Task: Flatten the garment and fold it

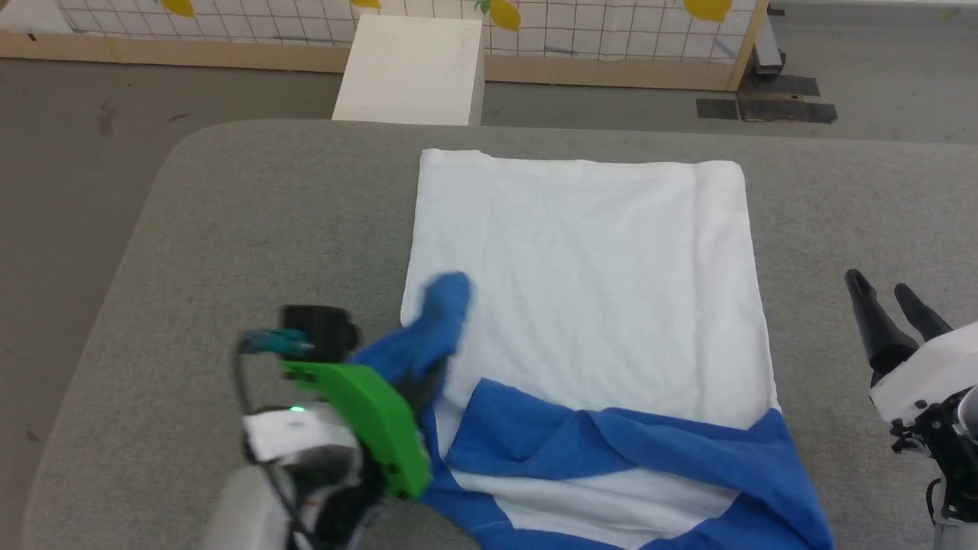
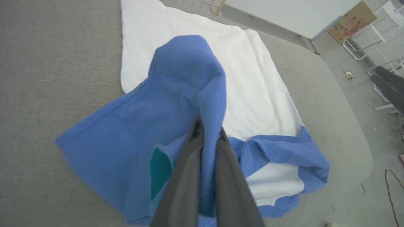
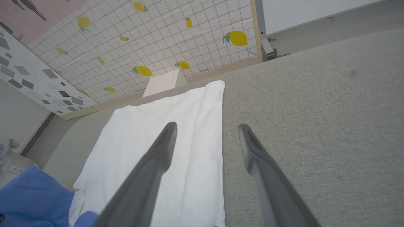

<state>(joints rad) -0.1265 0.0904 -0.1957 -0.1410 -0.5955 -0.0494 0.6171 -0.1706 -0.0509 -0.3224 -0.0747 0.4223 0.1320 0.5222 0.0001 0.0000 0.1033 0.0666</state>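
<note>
Scene: a grey fabric-covered table seen from above, with a robot gripper at each near corner.
Garment: a T-shirt lying in the middle of the table. Its white body is spread flat towards the far edge. Its blue shoulders are bunched in folds along the near edge.
Blue sleeve: the left-hand sleeve, lifted off the table and draped up over the left edge of the white body.
Left gripper: its two dark fingers are pressed together, with a fold of the blue sleeve pinched between them.
Right gripper: fingers spread apart and holding nothing, over bare table to the right of the garment.
White box: on the floor just beyond the table's far edge.
Backdrop: a white tiled wall panel printed with yellow lemons.
</note>
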